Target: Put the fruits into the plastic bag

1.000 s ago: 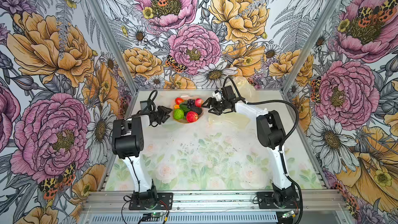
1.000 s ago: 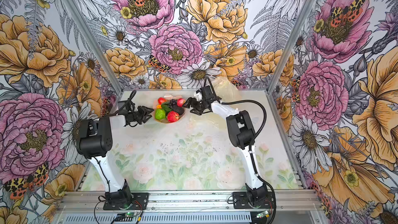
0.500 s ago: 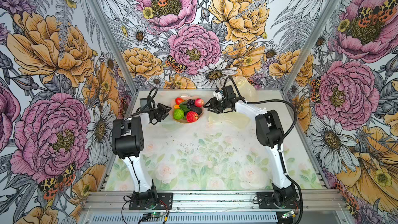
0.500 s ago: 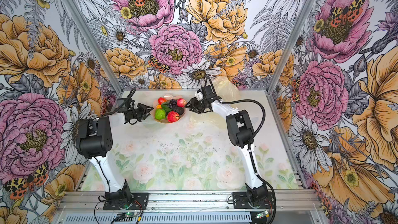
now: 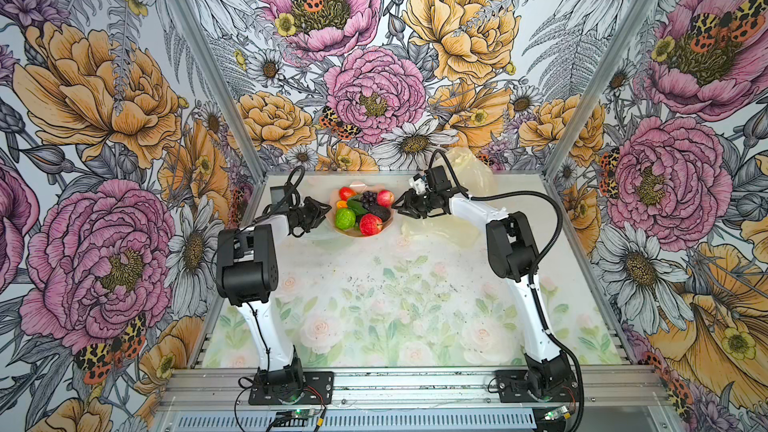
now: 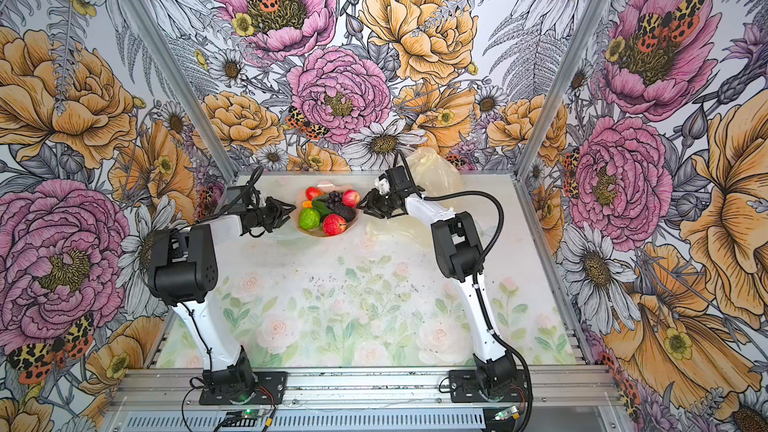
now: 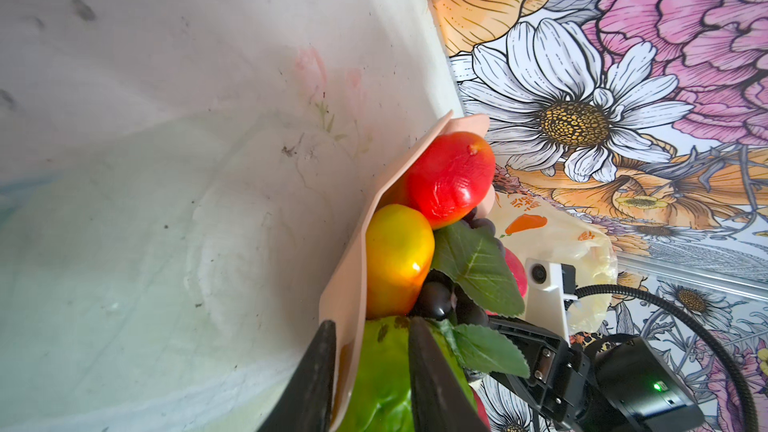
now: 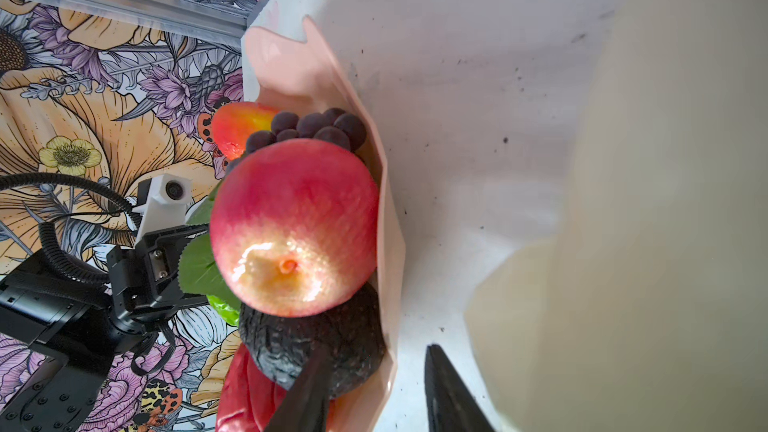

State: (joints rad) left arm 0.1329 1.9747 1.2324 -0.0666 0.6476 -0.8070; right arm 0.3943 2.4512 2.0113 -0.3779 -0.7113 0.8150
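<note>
Fingers, left gripper (image 5: 320,214): apart, one outside the pink bowl (image 7: 345,284) rim, one inside over the lime-green fruit (image 7: 382,380)
Fruits (image 5: 368,201): heaped in the bowl, back middle of the table; we see the avocado (image 8: 286,342) lying lengthways by the right rim
Fingers, right gripper (image 5: 401,205): apart, astride the opposite rim
Plastic bag (image 5: 471,168): crumpled right of the bowl, long axis from back wall toward the near edge
Hidden: right arm crosses the bag; we cannot tell where its mouth faces
Surface: pale floral table (image 5: 374,305), flowered walls (image 5: 374,76)
</note>
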